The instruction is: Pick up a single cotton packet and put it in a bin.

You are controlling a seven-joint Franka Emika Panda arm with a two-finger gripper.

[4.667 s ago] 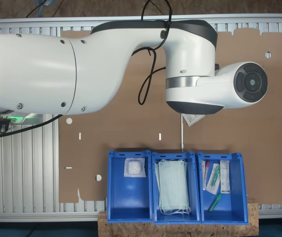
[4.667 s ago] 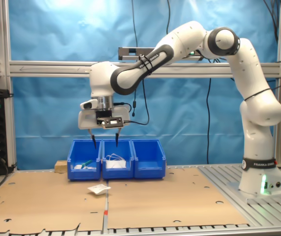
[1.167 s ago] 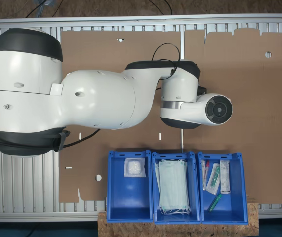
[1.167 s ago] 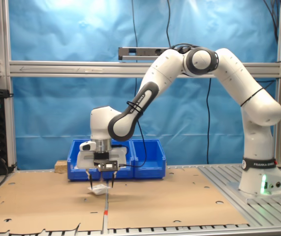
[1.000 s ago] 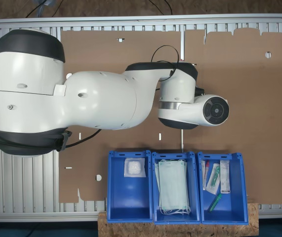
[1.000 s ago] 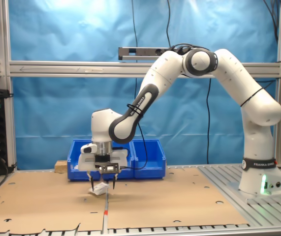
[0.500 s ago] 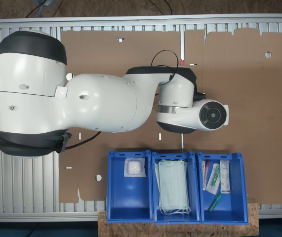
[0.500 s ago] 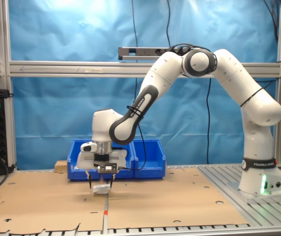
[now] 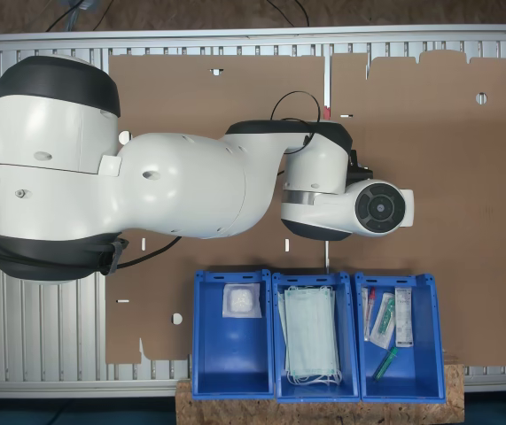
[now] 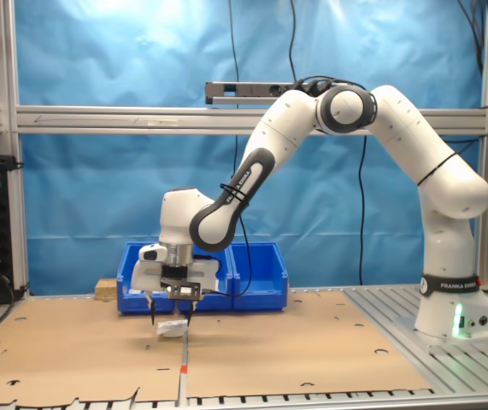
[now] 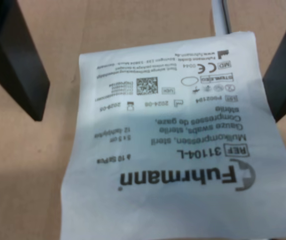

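Note:
The cotton packet is a flat white paper square with dark print, lying on the brown cardboard. My gripper is open right above it, with one black finger on each side and neither touching it. In the second exterior view the gripper hangs just over the packet, a short way in front of the blue bins. In the first exterior view the arm covers that spot.
Three blue bins stand in a row at the cardboard's edge. One holds a small white packet, the middle one pale green masks, the third tubes and packets. The robot base stands at the second exterior view's right.
The arm came down to the packet on the cardboard. Over the last second the gripper settled slightly lower and centred over it, still open.

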